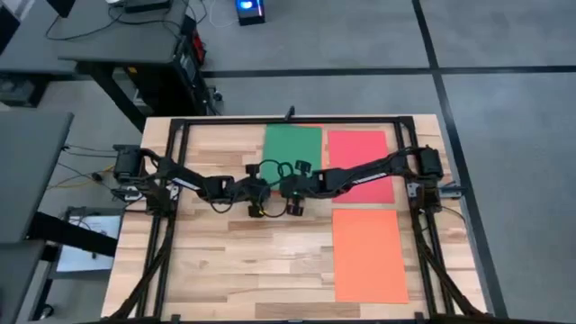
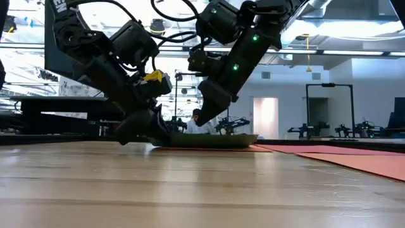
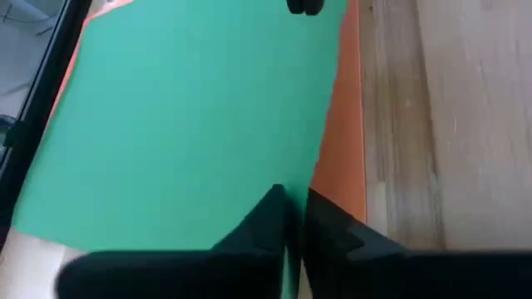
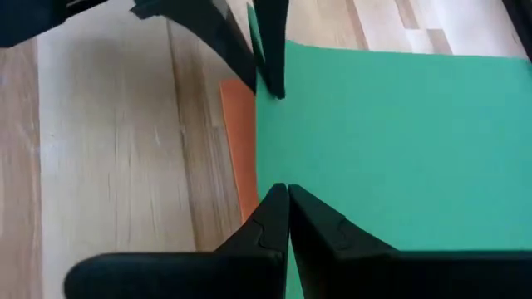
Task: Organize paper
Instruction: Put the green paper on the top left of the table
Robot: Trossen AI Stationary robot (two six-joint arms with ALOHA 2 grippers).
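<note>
A green sheet of paper [image 1: 292,148] lies at the table's far middle on top of an orange sheet [image 3: 347,141], whose strip shows along one side. A pink-red sheet [image 1: 362,164] lies flat to its right, and another orange sheet [image 1: 369,254] lies near the right front. My left gripper [image 1: 259,187] and my right gripper [image 1: 293,184] meet at the green sheet's near edge, only the left one shut on it. In the low view the green sheet [image 2: 212,140] bows slightly above the table. My left gripper pinches the green sheet's near edge [image 3: 283,178] between its two shut fingers, slanting down from the table's left and lying along that edge. The rest of the sheet lies on the orange one. My right gripper is just above the same near edge [image 4: 278,178], its two fingers shut and empty, a little to the right of the left gripper. It slants down from the table's right, along the edge. The edge is raised a little there; the orange sheet [image 4: 239,141] stays flat beside the fingers.
A black frame [image 1: 180,135] runs round the table's left, far and right sides, carrying both arms. Bare wood [image 1: 243,261] takes up the near left half. Desks and cables stand beyond the table's far left corner.
</note>
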